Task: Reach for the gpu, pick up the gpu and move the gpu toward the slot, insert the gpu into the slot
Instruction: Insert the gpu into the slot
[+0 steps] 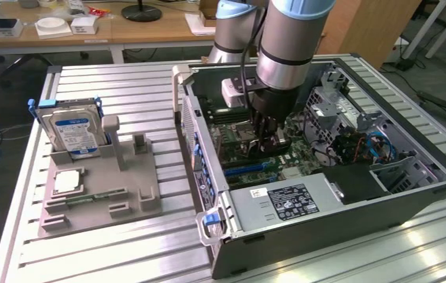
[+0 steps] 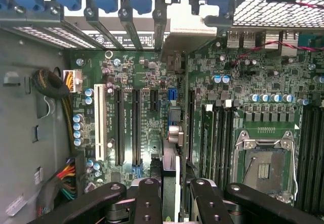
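Pincer (image 2: 170, 196) clamps the gpu (image 2: 170, 176) edge-on inside the case (image 1: 412, 203), above the board (image 2: 142, 77) with its slots (image 2: 135, 127) at 11 o'clock; any tilt or sideways offset could jam its edge beside the slot

We see the arm (image 1: 286, 53) reaching down into the open computer case (image 1: 325, 171) on the table (image 1: 112, 259), its pincer (image 1: 269, 144) low over the motherboard (image 1: 246, 162). A hard drive (image 1: 72, 131) stands upright in the grey holder (image 1: 101, 188) at the exterior view's left.
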Tool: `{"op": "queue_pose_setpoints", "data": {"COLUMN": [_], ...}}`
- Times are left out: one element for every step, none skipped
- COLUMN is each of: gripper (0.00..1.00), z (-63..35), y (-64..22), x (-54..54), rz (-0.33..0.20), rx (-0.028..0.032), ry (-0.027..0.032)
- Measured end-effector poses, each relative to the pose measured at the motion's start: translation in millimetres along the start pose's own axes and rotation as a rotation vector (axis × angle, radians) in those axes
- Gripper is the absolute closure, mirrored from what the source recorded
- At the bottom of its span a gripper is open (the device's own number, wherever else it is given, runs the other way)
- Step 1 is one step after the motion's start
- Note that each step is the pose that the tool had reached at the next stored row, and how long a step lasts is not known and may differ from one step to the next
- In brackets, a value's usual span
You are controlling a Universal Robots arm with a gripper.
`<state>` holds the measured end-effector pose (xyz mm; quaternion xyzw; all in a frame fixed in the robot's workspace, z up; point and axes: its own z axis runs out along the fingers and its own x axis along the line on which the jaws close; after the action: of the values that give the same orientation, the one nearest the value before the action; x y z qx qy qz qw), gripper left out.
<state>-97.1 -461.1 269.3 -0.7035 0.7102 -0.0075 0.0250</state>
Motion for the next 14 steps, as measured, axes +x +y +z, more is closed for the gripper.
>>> {"op": "queue_pose_setpoints", "data": {"gripper": [0.73,0.73,0.73,0.73,0.73,0.73,0.73,0.73,0.73,0.73,0.73,0.73,0.73,0.73], "z": [0.9,1.8,2.8,3.9,4.9,5.6,6.2,6.6,7.1,7.5,8.0,8.3,8.6,9.1], "y": [0.8,1.3,1.5,1.6,1.8,2.1,2.4,2.9,3.4,4.0,4.6,5.1,5.7,6.1], "x": [0.0,0.0,0.1,0.1,0.1,0.1,0.2,0.2,0.2,0.3,0.3,0.3,0.3,0.3], "rz": [0.0,0.0,0.0,0.0,0.0,0.0,0.0,0.0,0.0,0.0,0.0,0.0,0.0,0.0], "rx": [0.0,0.0,0.0,0.0,0.0,0.0,0.0,-0.0001,-0.0001,0.0,0.0,0.0,-0.0001,0.0], "ry": [-0.0001,-0.0001,0.0,0.0,0.0,-0.0001,0.0,0.0001,0.0001,0.0001,0.0,0.0,0.0001,0.0]}}
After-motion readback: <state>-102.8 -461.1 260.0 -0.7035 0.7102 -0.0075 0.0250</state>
